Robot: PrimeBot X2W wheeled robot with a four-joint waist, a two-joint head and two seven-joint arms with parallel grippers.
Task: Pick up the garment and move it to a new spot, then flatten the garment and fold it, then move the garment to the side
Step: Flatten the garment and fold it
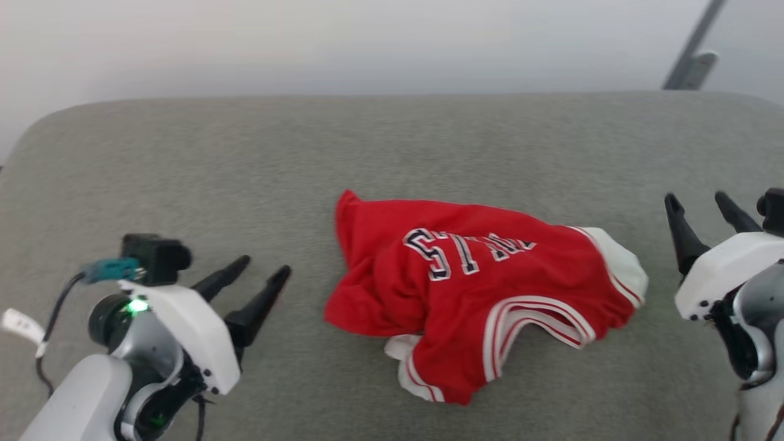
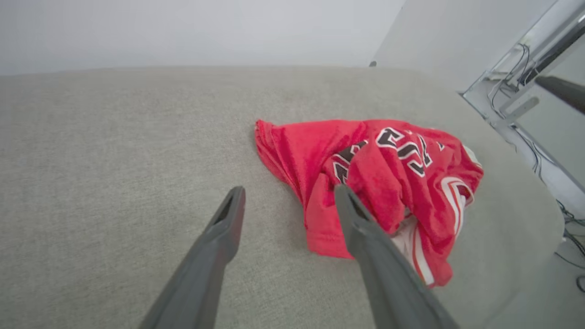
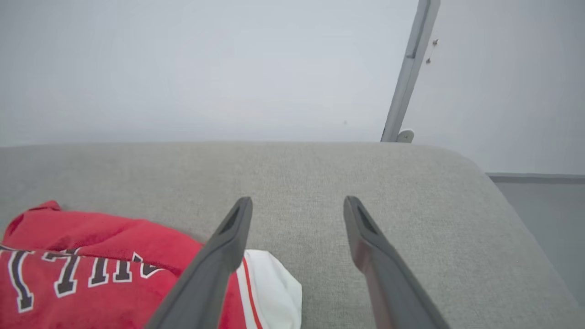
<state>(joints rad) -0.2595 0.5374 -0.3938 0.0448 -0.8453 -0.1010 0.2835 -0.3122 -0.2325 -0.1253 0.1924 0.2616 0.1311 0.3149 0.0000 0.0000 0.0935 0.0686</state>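
Garment: the garment point(image 1: 478, 288) is seen crumpled in a heap near the middle of the grey padded surface point(image 1: 245, 153); it is gripped by nothing
Lettering: the black letters point(image 1: 465, 248) are read upside down from the head view, so the neck side is judged to be turned toward the robot
Trim: a white striped edge point(image 1: 618, 257) is bunched at the right end of the heap, and more striped trim is curved along its front
Left gripper: the left gripper point(image 1: 264, 265) is placed just to the left of the heap, apart from it; the jaws are spread wide and nothing is between them
Right gripper: the right gripper point(image 1: 696, 198) is placed to the right, near the white edge but not touching; its jaws are also spread and empty
Reason of placing: one arm is set at each side, probably so that the cloth can be taken by two ends and pulled flat
Step in hand: the flattening is judged as not yet done
Background: a grey pole point(image 1: 692, 55) is seen against the pale wall
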